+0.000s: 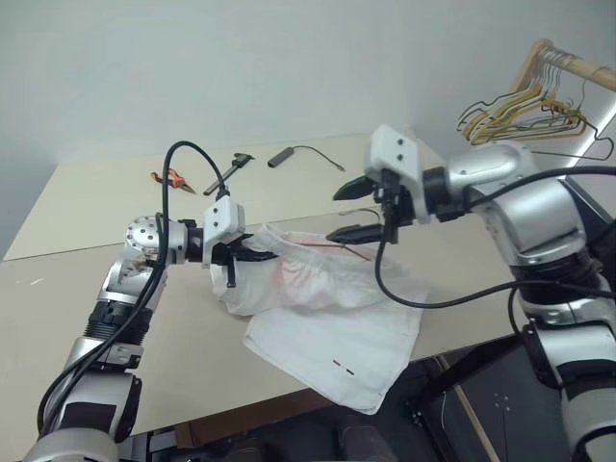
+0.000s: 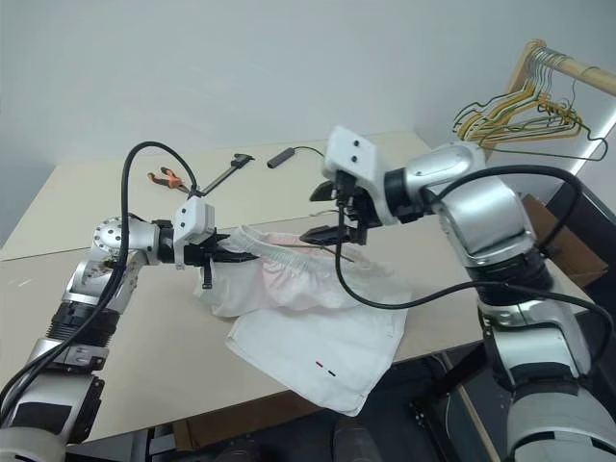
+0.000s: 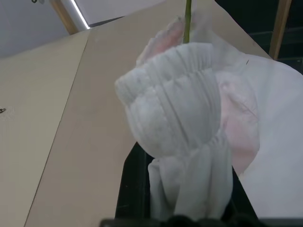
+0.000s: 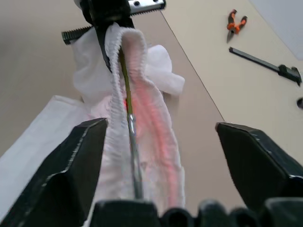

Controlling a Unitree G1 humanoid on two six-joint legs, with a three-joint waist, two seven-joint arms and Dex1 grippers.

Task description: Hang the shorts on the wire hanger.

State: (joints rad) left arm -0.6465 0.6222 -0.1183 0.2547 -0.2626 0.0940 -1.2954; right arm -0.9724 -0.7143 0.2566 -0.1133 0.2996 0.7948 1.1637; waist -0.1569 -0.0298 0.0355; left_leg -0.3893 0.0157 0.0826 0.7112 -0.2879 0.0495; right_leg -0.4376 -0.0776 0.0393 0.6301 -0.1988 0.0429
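The shorts [image 1: 318, 308] hang off the near table [image 1: 96, 289] edge (waistband raised), left gripper [image 1: 252, 256] clenched on them; right gripper [image 1: 354, 210] released, fingers spread.

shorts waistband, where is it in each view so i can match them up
Left eye view: the waistband stretches between the two grippers at picture centre.
Right eye view: waistband again, slightly left of centre.
Left wrist view: gathered waistband bunched over the left gripper's fingers.
Right wrist view: waistband runs up the middle.
Shared landmark: the wire hanger lying along the waistband.
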